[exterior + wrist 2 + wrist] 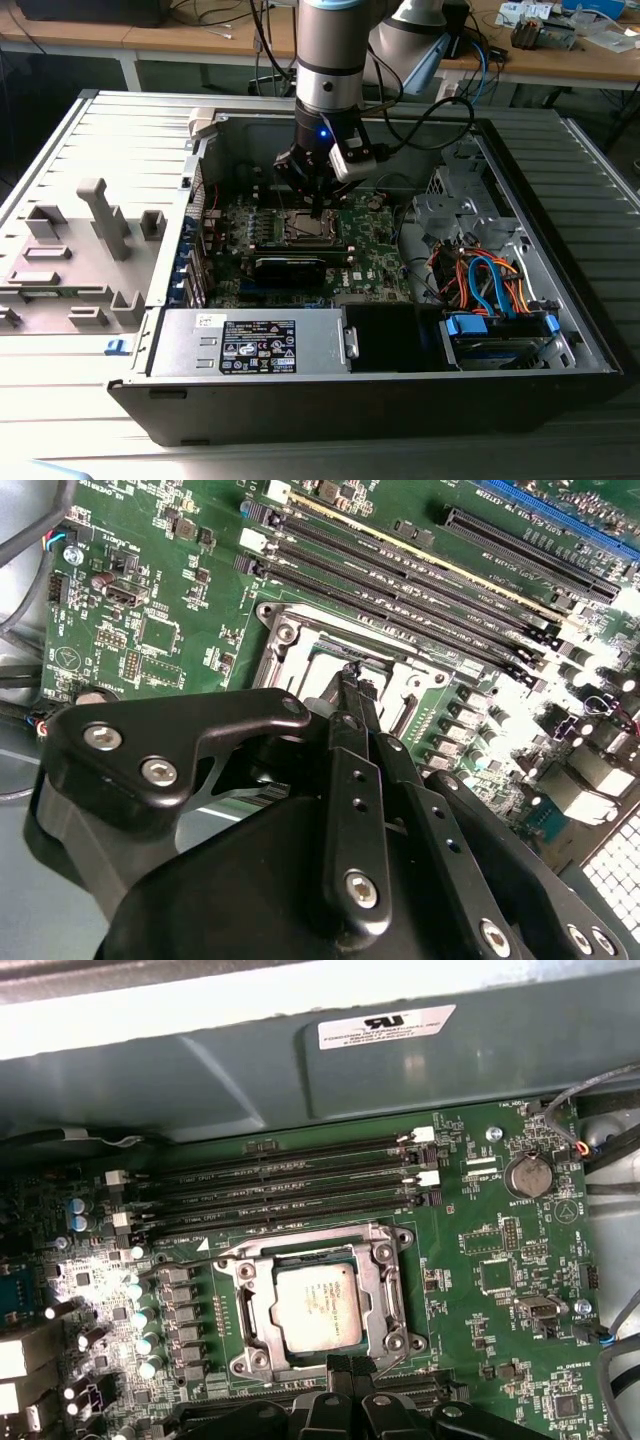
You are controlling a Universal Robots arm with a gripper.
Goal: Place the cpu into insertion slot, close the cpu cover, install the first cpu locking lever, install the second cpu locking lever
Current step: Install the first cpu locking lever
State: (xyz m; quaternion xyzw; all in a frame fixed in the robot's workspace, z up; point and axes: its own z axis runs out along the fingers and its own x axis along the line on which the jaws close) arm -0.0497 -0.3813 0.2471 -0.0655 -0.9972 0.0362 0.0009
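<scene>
Gripper [345, 1370] fingers pressed together, holding nothing, hover at the socket [316, 1305] edge; chip [318, 1306] lies seated under the cover [385, 1290].

Pale, brushed silvery metal on the cpu [318, 1306]; bright silver metal, smooth, on the cpu cover [388, 1290]. Matt black metal with shiny screw heads on the gripper [352, 680]. Glossy green laminate on the circuit board [500, 1290]. Dull grey sheet steel on the computer case [120, 130].

Uneven light; glare on case wall [200, 1070]; pics sharp.
</scene>
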